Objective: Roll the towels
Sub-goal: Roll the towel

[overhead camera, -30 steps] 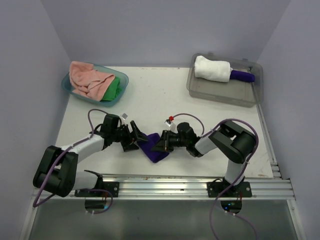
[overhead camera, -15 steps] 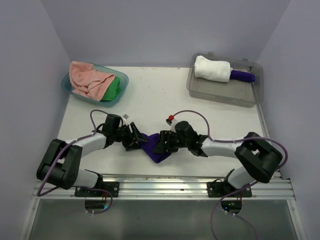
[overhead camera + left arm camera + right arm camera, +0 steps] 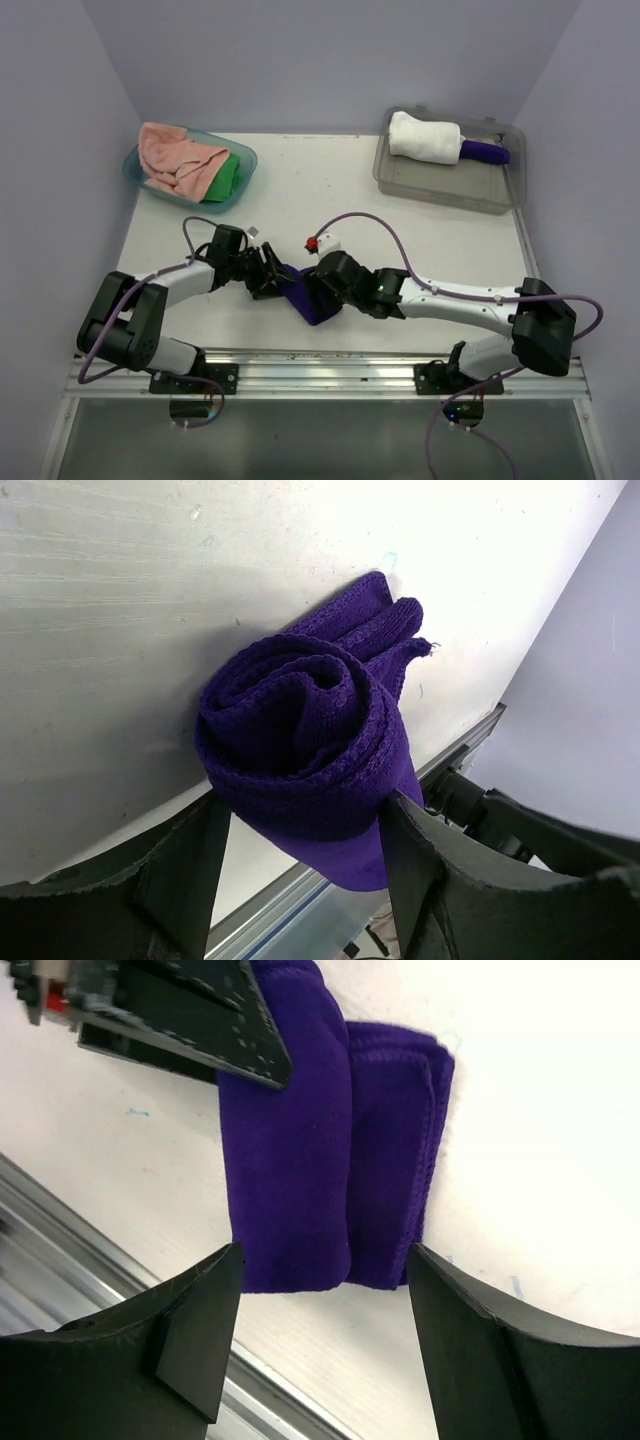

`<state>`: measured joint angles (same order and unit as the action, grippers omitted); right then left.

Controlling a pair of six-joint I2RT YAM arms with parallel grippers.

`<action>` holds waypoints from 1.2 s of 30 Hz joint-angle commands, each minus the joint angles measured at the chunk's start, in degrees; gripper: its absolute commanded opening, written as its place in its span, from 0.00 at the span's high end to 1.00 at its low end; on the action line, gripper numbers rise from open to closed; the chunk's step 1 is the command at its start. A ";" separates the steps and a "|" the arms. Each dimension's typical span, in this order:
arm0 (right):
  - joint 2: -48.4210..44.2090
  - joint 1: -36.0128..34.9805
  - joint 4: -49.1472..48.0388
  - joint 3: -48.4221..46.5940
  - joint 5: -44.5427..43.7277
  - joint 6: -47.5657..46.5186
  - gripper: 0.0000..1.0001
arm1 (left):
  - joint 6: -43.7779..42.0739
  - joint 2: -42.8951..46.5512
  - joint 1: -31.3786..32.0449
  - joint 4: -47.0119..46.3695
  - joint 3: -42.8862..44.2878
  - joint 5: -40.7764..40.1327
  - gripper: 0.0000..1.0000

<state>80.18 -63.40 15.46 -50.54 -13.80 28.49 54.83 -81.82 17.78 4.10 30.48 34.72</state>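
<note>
A dark purple towel (image 3: 310,305) lies rolled near the table's front edge. In the left wrist view its spiral end (image 3: 300,720) sits between my left gripper's (image 3: 300,820) fingers, and both press against the roll. From above, the left gripper (image 3: 272,283) is at the roll's left end. My right gripper (image 3: 316,288) is at the roll's right side. It stands open in the right wrist view (image 3: 325,1260), with the towel (image 3: 300,1160) just ahead of its fingertips and nothing between them. One left finger (image 3: 190,1020) shows at that view's top left.
A teal tub (image 3: 250,158) at the back left holds a salmon pink towel (image 3: 175,160) and a green towel (image 3: 230,178). A clear grey tray (image 3: 450,185) at the back right holds a rolled white towel (image 3: 425,137) beside a purple item (image 3: 485,152). The metal rail (image 3: 330,360) runs just in front of the roll.
My right gripper has let go of the purple towel and opened, and that arm's elbow has swung out to the right. My left gripper has closed in onto the roll's end.
</note>
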 commanded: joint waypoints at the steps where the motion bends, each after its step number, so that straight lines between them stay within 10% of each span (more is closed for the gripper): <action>1: 1.72 -5.06 6.32 -7.00 -13.24 -8.87 0.30 | -1.21 -0.79 0.24 0.91 2.21 0.35 0.37; 20: 28.09 -15.09 1.77 -18.10 -27.06 -21.02 0.37 | -0.78 0.70 0.15 3.19 4.68 -1.67 0.35; 24: 27.06 -13.69 -1.13 -16.26 -27.51 -21.55 0.74 | -0.51 1.92 0.15 4.95 5.82 -2.11 0.35; 26: 25.65 -12.46 -2.89 -15.20 -26.02 -21.55 1.00 | -0.86 3.07 -0.03 5.92 6.61 -3.33 0.32; 36: 10.80 0.02 -14.39 -3.18 6.57 -12.08 1.00 | -3.85 10.54 -1.87 9.88 5.03 -4.84 0.20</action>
<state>95.59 -66.65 7.97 -56.84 -20.84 10.63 52.71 -73.23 16.19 13.19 36.16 30.30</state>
